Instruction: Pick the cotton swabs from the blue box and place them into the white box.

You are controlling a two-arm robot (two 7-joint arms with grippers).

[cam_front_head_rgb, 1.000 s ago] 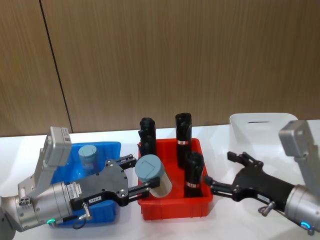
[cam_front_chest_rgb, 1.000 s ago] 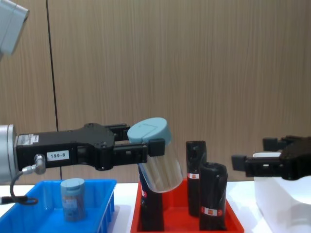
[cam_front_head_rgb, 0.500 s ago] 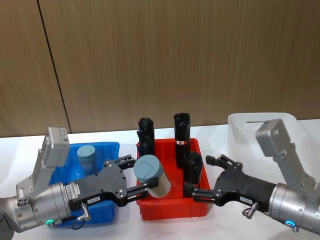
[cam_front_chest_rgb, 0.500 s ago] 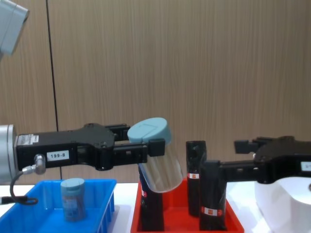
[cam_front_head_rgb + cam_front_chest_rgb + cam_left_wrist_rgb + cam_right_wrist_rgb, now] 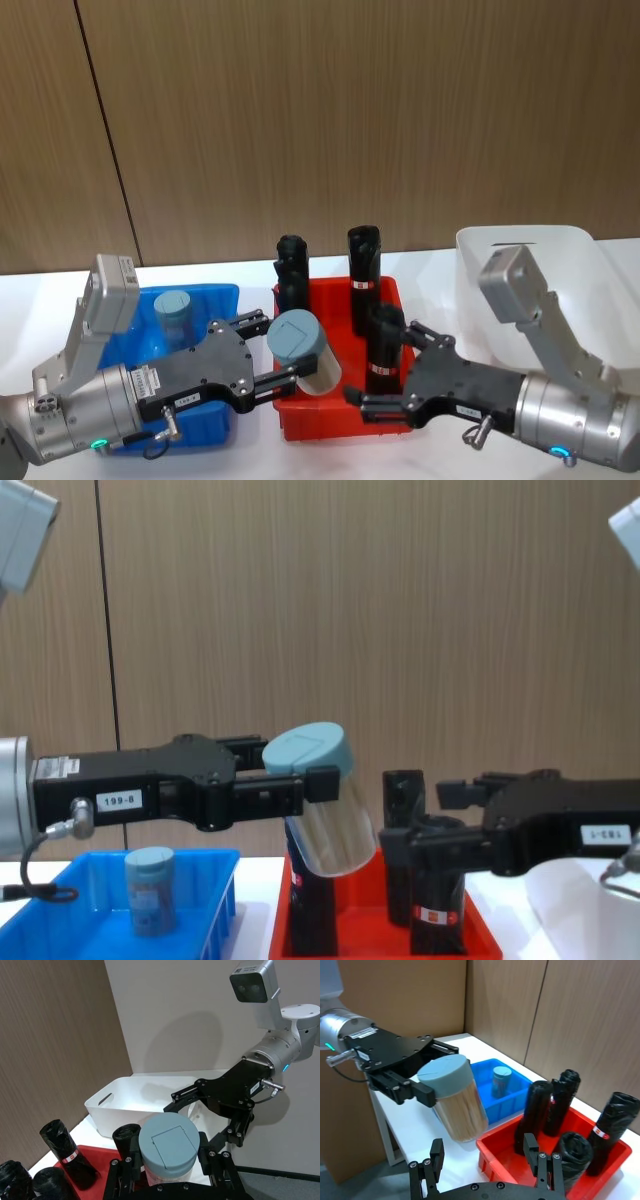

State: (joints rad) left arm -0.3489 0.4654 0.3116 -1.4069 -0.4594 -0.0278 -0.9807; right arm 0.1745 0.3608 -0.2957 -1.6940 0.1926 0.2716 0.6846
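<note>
Over the table, outstretched left gripper clasps cotton swabs.

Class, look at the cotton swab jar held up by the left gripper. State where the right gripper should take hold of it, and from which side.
Probably grip the clear body of the cotton swab jar, below the lid, coming from the robot's right. The left gripper clamps the lid end, and the tilted jar's free body points toward the open right gripper.
</note>
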